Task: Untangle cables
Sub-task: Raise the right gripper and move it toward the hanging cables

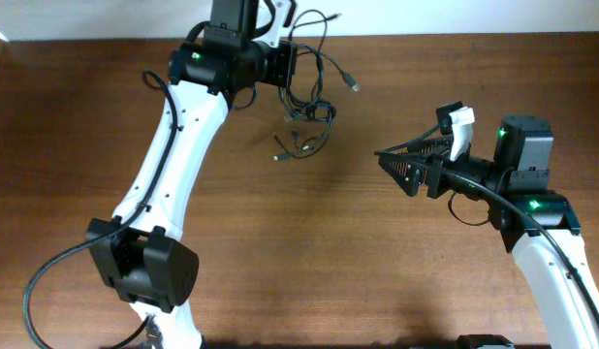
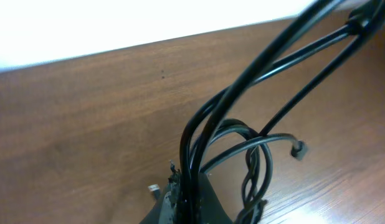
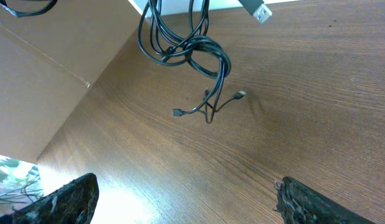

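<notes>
Left pincer (image 1: 285, 66): clamped tight on the cables (image 3: 211, 48) at the far centre of the table (image 1: 280, 252); the strands rise out from between its fingers.
Cables: a knotted black bundle hanging from that pincer, with loops twisted together. Two small plug ends (image 3: 177, 112) dangle lowest; I cannot tell whether they touch the wood.
Silver plug (image 3: 262, 12): sticks out to the right of the bundle.
Right pincer (image 1: 394, 167): spread wide, holding nothing, at the right, pointing left, well apart from the cables.
Left arm (image 1: 173, 145): white, slanting from near left to far centre, left of the bundle.
Thick base cable (image 1: 47, 276): loops near left.
</notes>
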